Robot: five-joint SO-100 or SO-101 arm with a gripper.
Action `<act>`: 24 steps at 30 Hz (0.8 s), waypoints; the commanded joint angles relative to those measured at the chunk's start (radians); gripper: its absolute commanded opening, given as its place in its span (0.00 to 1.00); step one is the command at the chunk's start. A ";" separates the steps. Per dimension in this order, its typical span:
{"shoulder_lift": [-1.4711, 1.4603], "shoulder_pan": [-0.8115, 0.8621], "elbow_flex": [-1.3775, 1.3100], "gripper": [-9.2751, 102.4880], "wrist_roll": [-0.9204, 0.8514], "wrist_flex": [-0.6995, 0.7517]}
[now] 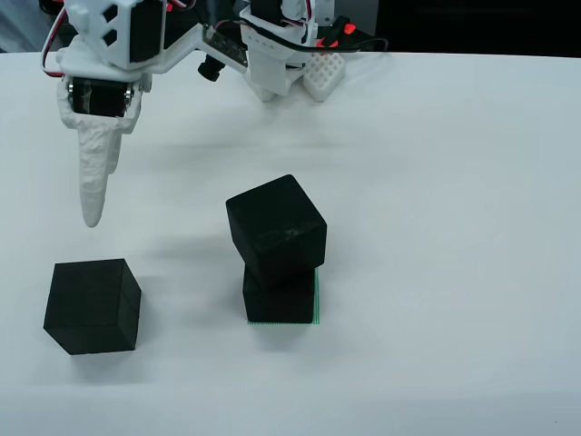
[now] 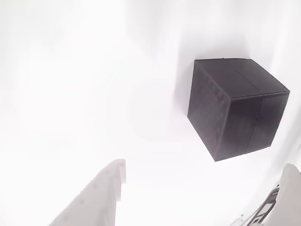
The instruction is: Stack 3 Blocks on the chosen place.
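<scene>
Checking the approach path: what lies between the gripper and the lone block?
Nothing: in the view riding on the gripper, bare white table separates the open gripper from the lone block.

plain white table, black backdrop

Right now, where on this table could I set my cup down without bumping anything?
Seen from the front, the right side of the table beyond the two-block stack is bare. The left is crowded: the gripper hangs above the lone block.

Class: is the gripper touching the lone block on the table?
Apart. The view from above shows bare table between the gripper and the lone block.
</scene>
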 commanded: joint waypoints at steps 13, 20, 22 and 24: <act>-0.365 -0.005 -0.403 0.45 0.044 -0.063; -0.465 -0.035 -0.463 0.45 0.055 -0.072; -0.488 -0.043 -0.471 0.45 0.071 -0.086; -0.508 -0.051 -0.482 0.45 0.078 -0.089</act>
